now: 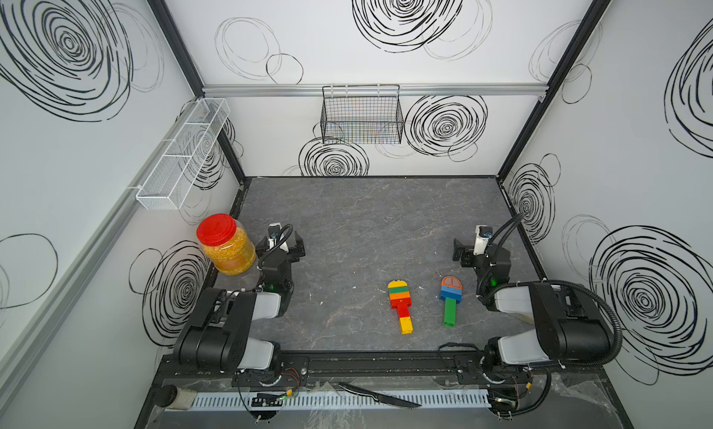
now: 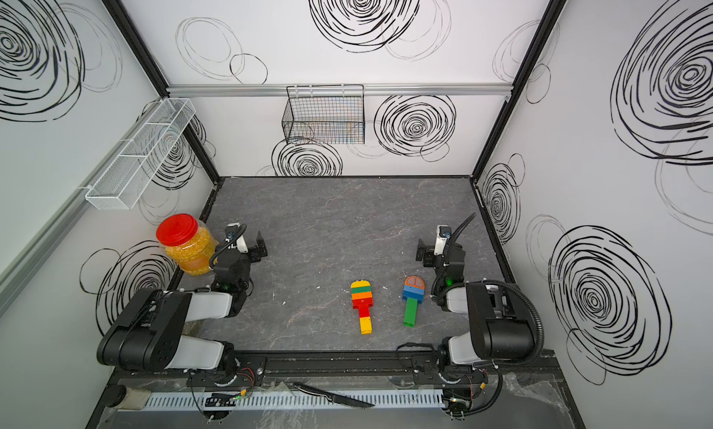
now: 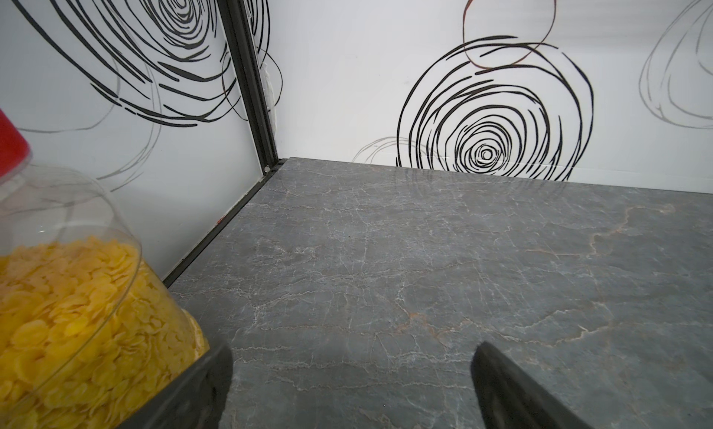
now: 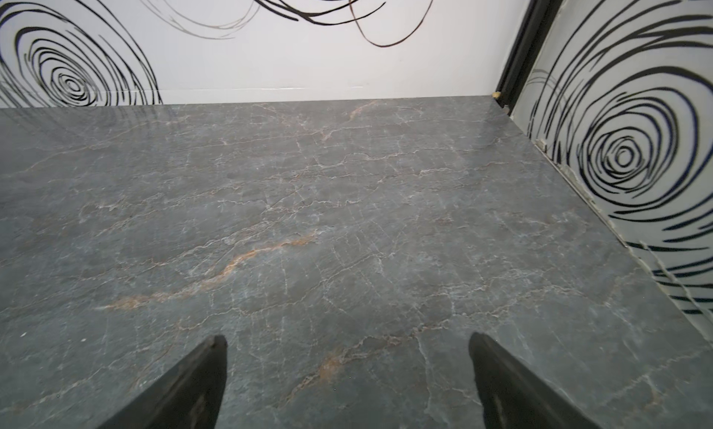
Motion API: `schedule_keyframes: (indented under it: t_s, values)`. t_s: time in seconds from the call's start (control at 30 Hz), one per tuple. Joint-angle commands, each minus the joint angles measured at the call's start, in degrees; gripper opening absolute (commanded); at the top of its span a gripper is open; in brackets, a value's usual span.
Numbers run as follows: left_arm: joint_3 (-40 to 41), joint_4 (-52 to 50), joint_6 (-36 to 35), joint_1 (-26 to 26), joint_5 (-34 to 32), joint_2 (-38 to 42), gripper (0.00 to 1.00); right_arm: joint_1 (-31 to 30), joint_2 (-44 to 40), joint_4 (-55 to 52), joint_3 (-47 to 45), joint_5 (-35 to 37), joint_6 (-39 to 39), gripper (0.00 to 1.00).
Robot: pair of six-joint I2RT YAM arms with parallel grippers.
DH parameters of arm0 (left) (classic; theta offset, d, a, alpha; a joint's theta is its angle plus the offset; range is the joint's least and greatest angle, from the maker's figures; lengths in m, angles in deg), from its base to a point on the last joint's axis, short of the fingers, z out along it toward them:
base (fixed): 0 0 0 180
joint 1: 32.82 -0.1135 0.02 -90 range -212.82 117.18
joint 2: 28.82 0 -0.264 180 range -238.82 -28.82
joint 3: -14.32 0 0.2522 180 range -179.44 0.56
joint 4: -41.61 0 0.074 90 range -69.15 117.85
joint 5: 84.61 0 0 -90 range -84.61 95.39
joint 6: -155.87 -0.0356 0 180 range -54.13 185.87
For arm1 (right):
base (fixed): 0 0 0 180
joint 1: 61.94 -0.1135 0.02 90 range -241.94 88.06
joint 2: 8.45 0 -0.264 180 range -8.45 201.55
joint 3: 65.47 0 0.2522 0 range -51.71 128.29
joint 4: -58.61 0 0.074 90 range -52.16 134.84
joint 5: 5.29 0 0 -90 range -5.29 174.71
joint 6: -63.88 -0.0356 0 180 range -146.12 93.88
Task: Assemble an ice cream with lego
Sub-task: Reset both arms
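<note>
Two lego builds lie flat on the grey table in both top views. One lego ice cream [image 1: 400, 305] [image 2: 362, 305] has a rounded yellow top, green, orange and red layers, and a red and yellow stick. The other lego ice cream [image 1: 450, 300] [image 2: 413, 300] has a rounded orange top, blue bricks and a green stick. My left gripper [image 1: 281, 244] [image 3: 353, 350] stands open by the jar, far left of the lego. My right gripper [image 1: 476, 249] [image 4: 347, 340] is open behind and right of the orange-topped build. Both wrist views show only bare table between the fingers.
A red-lidded jar of yellow flakes [image 1: 227, 246] [image 3: 77, 292] stands against the left wall, right beside my left gripper. A white mesh basket [image 1: 185, 153] hangs on the left wall, a black wire basket [image 1: 362, 114] on the back wall. A knife [image 1: 380, 396] lies on the front rail.
</note>
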Motion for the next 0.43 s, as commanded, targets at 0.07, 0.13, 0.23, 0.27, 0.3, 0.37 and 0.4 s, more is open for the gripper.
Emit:
schedule_keyframes:
  t_s: [0.07,0.13,0.23,0.27,0.3,0.37,0.4]
  values:
    - [0.26,4.5,-0.69,0.39,-0.71,-0.54,0.99,-0.2,0.21,1.07,1.31,2.56,-1.06,1.0]
    - [0.27,4.52,-0.67,0.39,-0.71,-0.58,0.99,-0.22,0.44,0.84,1.67,2.56,-1.14,1.0]
    - [0.26,4.49,-0.71,0.39,-0.66,-0.53,0.99,0.22,0.82,0.03,2.25,1.57,-1.37,1.0]
    - [0.31,4.51,-0.72,0.39,-0.76,-0.57,0.99,0.38,0.76,-0.12,2.35,1.23,-1.37,1.0]
    - [0.25,4.52,-0.66,0.39,-0.79,-0.52,0.99,0.61,0.9,-0.32,2.44,0.6,-1.48,1.0]
    - [0.23,4.44,-0.65,0.39,-0.72,-0.63,0.99,0.89,0.7,-0.38,2.46,0.12,-1.53,1.0]
    - [0.2,4.43,-0.64,0.37,-0.73,-0.6,0.99,0.89,0.7,-0.3,2.36,0.27,-1.5,1.0]
